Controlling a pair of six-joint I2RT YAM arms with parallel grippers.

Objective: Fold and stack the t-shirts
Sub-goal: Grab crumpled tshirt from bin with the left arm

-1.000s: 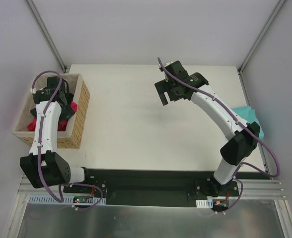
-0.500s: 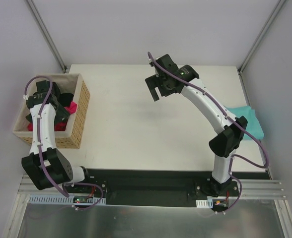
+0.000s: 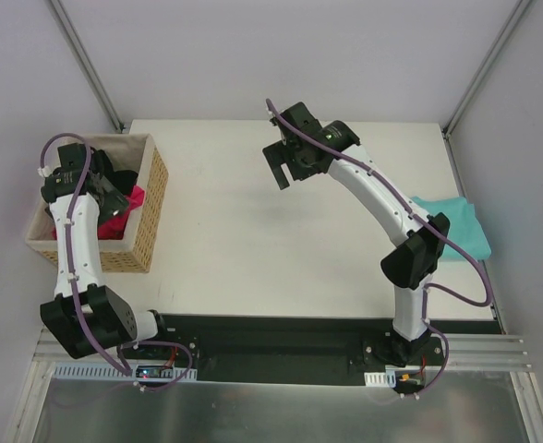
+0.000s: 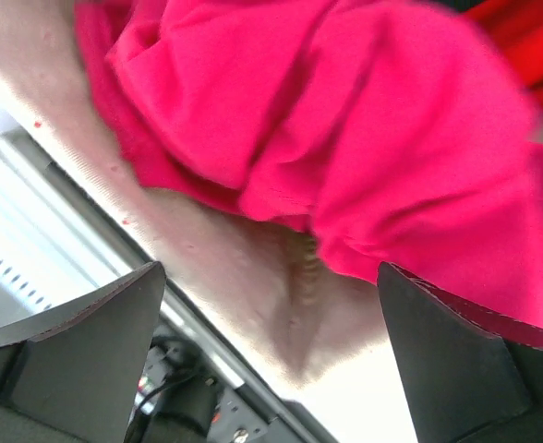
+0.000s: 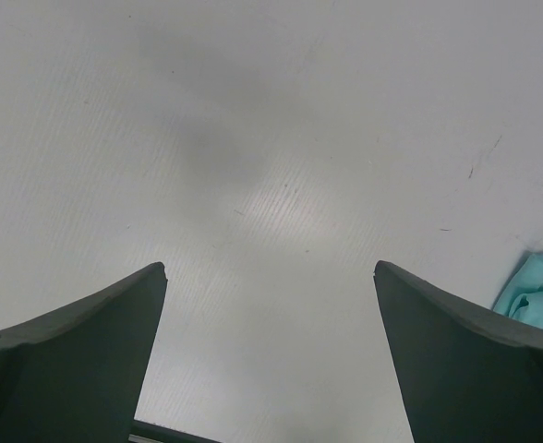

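The crimson-pink t-shirt [image 3: 136, 197] lies crumpled in loose folds inside the wicker basket [image 3: 150, 229] at the left, well apart from the teal t-shirt [image 3: 454, 226] lying at the surface's [image 3: 253, 240] right edge.

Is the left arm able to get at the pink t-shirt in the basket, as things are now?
Probably yes. The left gripper hangs open over the basket, with the pink t-shirt directly before its jaws and nothing between them.
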